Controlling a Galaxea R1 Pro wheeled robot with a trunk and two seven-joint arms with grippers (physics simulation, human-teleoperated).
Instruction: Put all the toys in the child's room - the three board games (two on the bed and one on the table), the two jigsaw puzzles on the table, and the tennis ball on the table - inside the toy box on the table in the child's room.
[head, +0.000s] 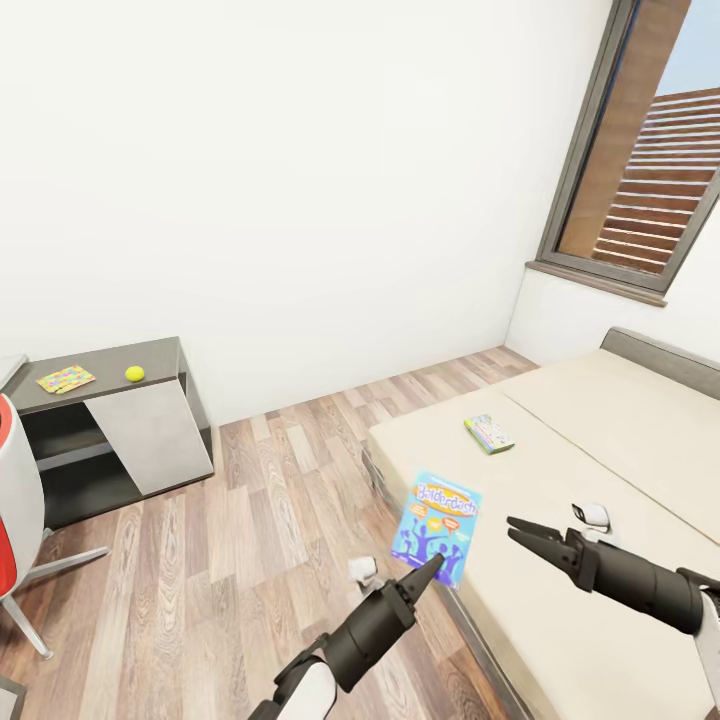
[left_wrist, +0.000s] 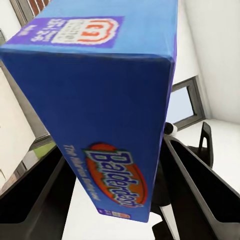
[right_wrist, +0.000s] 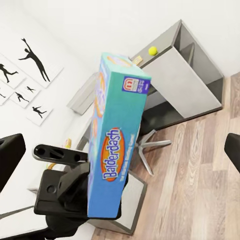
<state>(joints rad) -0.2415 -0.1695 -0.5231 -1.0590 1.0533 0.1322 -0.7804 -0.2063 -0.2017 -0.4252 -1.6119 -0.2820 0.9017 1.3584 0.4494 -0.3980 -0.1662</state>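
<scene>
Left gripper (head: 432, 566) clamps Balderdash box (head: 437, 526) upright; right gripper (head: 520, 533) wide, empty. Keep grip firm, swing toward side table (head: 110, 385) at ten o'clock.

Bare floor (head: 250, 520) between bed (head: 600, 440), table (head: 120, 400)

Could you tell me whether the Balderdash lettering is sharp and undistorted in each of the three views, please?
Head view: the Balderdash box is small, its title just readable. Left wrist view: very close between the left pincer fingers, the logo soft and strongly foreshortened. Right wrist view: the side lettering is crisp and sharp, with the tennis ball sharp behind.
</scene>
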